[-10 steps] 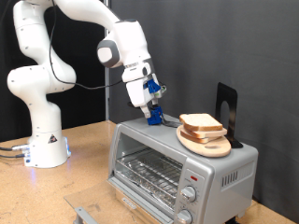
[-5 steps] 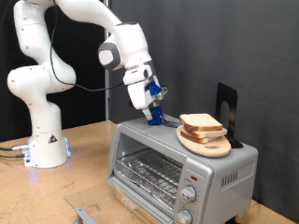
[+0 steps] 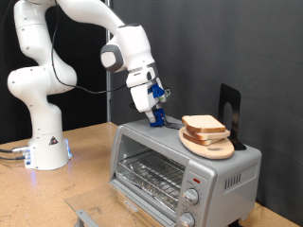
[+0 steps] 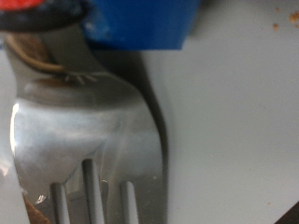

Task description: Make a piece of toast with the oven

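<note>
The silver oven [image 3: 204,170] stands at the exterior view's lower right, with its wire rack [image 3: 151,175] showing in the front and two knobs on the right. Two slices of toast [image 3: 204,124] lie stacked on a round wooden board [image 3: 213,147] on the oven's top. My gripper [image 3: 157,120], with blue fingers, hangs just above the oven's top, left of the board and apart from the toast. In the wrist view a metal fork [image 4: 89,131] reaches out from the blue fingers [image 4: 140,23] over the oven's grey top [image 4: 234,131].
A black upright plate [image 3: 230,112] stands on the oven behind the board. The arm's white base [image 3: 43,147] sits on the wooden table [image 3: 85,156] at the left. A grey flat piece [image 3: 85,216] lies at the bottom edge, in front of the oven.
The gripper has shifted very slightly to the right and down over the oven's top. The toast and the board have not moved.
</note>
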Controlling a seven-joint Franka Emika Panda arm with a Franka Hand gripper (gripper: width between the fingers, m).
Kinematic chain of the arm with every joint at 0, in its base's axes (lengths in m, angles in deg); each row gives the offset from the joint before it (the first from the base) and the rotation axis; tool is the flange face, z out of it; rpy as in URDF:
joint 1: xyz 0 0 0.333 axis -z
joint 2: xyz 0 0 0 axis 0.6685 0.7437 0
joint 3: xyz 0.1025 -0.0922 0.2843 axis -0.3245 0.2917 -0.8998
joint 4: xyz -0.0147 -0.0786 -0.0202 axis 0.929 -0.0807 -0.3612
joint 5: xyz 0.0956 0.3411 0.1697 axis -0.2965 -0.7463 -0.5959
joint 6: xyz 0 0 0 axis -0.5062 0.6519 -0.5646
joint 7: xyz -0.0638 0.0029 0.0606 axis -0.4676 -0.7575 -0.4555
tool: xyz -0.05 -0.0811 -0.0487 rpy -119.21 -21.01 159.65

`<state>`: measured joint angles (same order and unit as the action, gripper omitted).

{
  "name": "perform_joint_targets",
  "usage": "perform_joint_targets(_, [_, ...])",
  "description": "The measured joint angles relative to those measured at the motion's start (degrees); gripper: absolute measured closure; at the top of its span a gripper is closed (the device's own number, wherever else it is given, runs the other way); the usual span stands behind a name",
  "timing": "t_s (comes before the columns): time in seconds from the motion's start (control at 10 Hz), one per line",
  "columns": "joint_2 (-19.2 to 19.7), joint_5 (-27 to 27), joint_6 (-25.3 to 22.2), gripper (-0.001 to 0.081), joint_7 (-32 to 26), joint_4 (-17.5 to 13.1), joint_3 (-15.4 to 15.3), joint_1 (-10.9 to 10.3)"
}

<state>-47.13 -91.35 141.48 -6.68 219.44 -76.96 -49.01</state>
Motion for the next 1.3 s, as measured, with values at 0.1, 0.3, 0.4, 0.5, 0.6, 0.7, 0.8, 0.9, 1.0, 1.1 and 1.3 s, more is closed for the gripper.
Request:
perform_joint_targets(0.1, [0.0,-0.3,0.1,0.0006,0.0,0.0,0.0,-0.1])
perform_joint_targets(0.3, [0.1,-1.1,0.1,0.0006,0.0,0.0,0.0,-0.2])
perform_joint_targets(0.4, [0.1,-1.6,0.1,0.0115,0.0,0.0,0.0,-0.2])
perform_joint_targets(0.5, [0.2,-2.1,0.1,0.0251,0.0,0.0,0.0,-0.2])
perform_joint_targets(0.6, [0.2,-2.4,0.1,0.0251,0.0,0.0,0.0,-0.2])
perform_joint_targets(0.7, [0.2,-2.6,0.1,0.0328,0.1,0.0,0.1,-0.1])
perform_joint_targets(0.8, [0.2,-2.8,0.1,0.0328,0.3,0.0,0.1,-0.1])
perform_joint_targets(0.9, [0.2,-2.9,0.1,0.0328,0.4,0.0,0.1,0.1])
perform_joint_targets(1.0, [0.2,-2.9,-0.1,0.0328,0.4,0.0,0.1,0.3])
perform_joint_targets(1.1, [0.2,-2.9,-0.1,0.0328,0.4,-0.1,0.2,0.4])
perform_joint_targets(1.3, [0.2,-3.0,-0.2,0.0327,0.4,-0.1,0.3,0.4])
